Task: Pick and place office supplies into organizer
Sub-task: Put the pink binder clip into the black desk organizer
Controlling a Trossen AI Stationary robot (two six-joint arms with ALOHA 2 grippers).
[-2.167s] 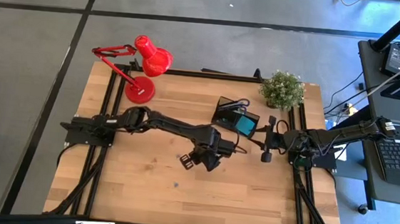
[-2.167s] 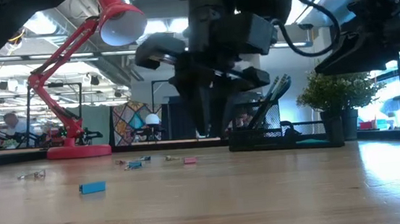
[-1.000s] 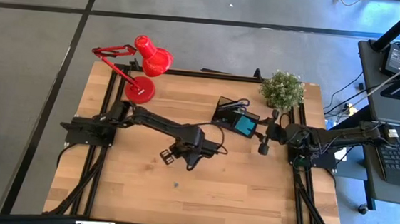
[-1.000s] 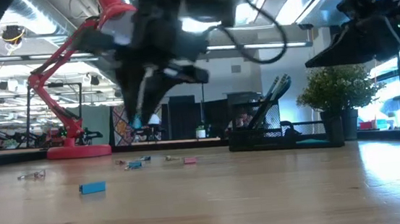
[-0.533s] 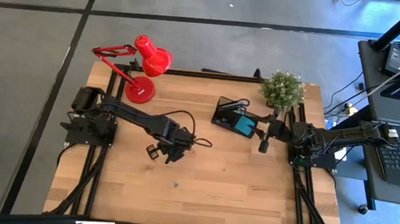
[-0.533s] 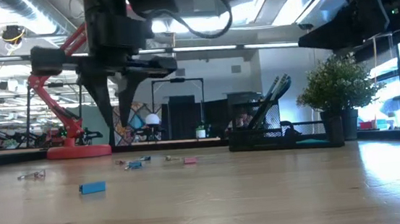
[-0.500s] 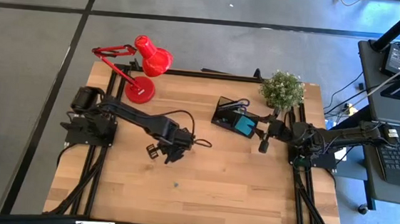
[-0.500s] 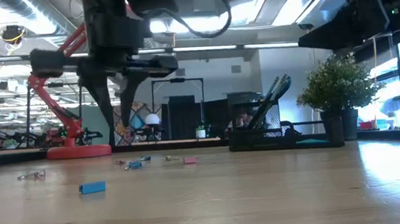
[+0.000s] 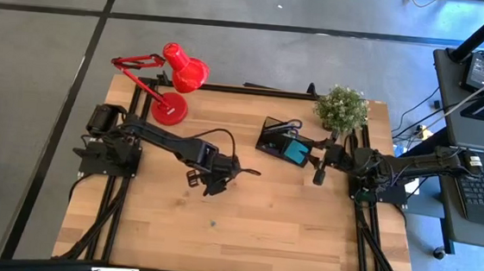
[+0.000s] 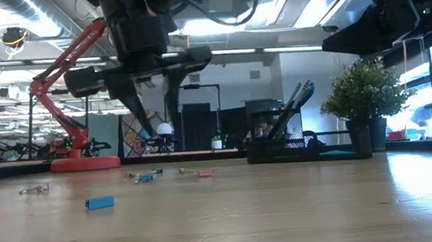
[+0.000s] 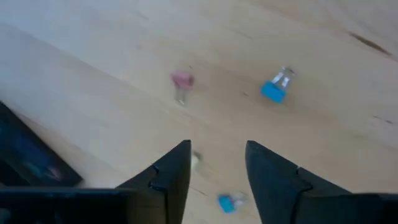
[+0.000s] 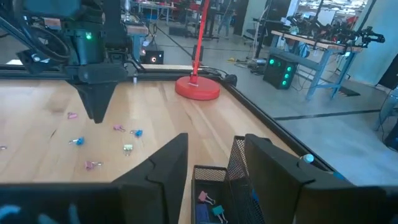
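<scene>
The left gripper (image 11: pixel 216 165) hovers open and empty above small binder clips (image 11: pixel 273 89) scattered on the desk (image 9: pixel 303 236) directly beneath it. The organizer (image 9: pixel 285 142) sits far right (nearer the open right gripper (image 12: pixel 211 158)).

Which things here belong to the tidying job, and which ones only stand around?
Belong to the job:
- small clips scattered on the table
- organizer, with clips inside
- left gripper, above the clips, empty

Only standing around:
- red lamp
- potted plant
- right gripper, waiting at the organizer
</scene>
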